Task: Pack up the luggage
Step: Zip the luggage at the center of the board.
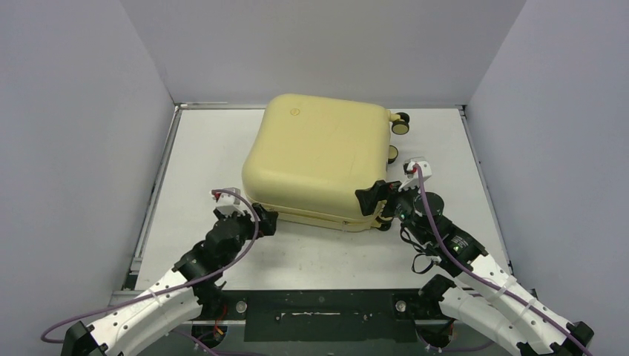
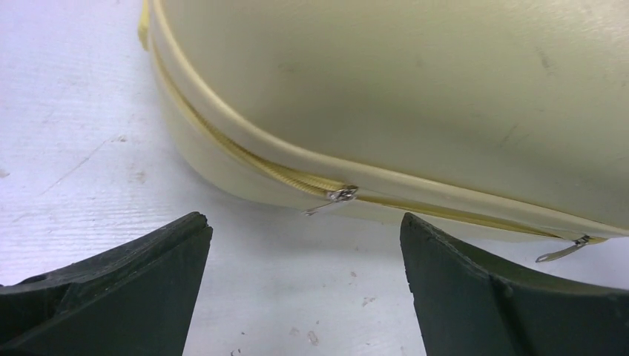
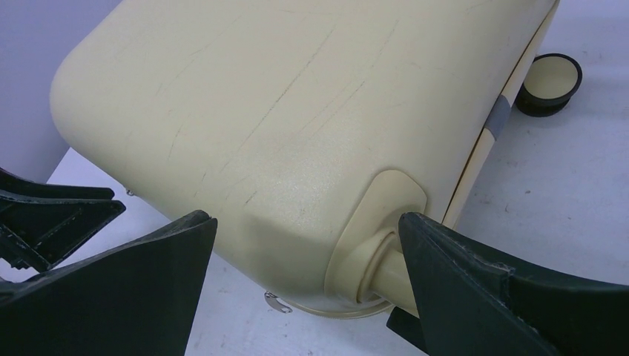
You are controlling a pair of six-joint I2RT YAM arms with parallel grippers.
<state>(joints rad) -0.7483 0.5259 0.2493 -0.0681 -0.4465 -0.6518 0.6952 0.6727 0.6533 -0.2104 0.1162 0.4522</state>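
The pale yellow hard-shell suitcase [image 1: 326,156] lies shut in the middle of the white desk [image 1: 319,256], left fingers [image 2: 111,297] and right fingers [image 3: 111,297] spread wide at its near corners, and I think only the zip [image 2: 282,176] is left to do

A white table [image 1: 222,148] fills the middle of the scene, its surface marked with faint scuffs and small specks in the wrist views. Plain pale grey walls [image 1: 74,148] close it in on the left, right and far sides. A thin metal rail [image 1: 152,200] runs along the table's left edge, and a black plate [image 1: 319,320] with a worn white streak lies across the near edge.
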